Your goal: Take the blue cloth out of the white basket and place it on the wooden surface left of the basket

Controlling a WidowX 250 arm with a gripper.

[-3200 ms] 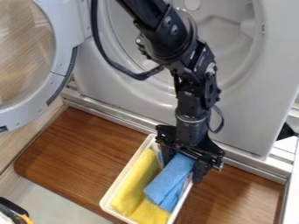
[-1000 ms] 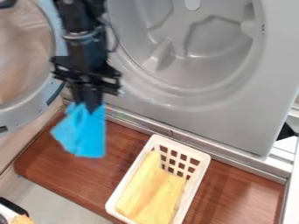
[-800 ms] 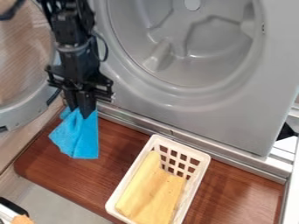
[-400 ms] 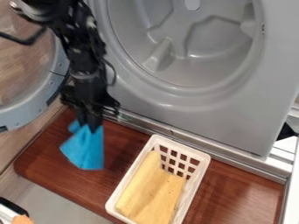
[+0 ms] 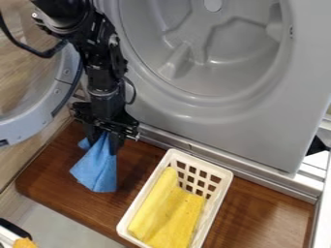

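The gripper (image 5: 105,144) has its jaws closed on the upper end of the blue cloth (image 5: 97,169), above the left part of the board (image 5: 139,160), near its back left corner. Most of the cloth is below the jaws; one small fold comes out at their left. Its long axis runs from the jaws toward the board's front edge, and the wide end points there.

The gripper (image 5: 104,146) is pointing down, its jaws clamping; above them the wrist (image 5: 103,88) is standing nearly upright, the arm (image 5: 82,26) leaning left.
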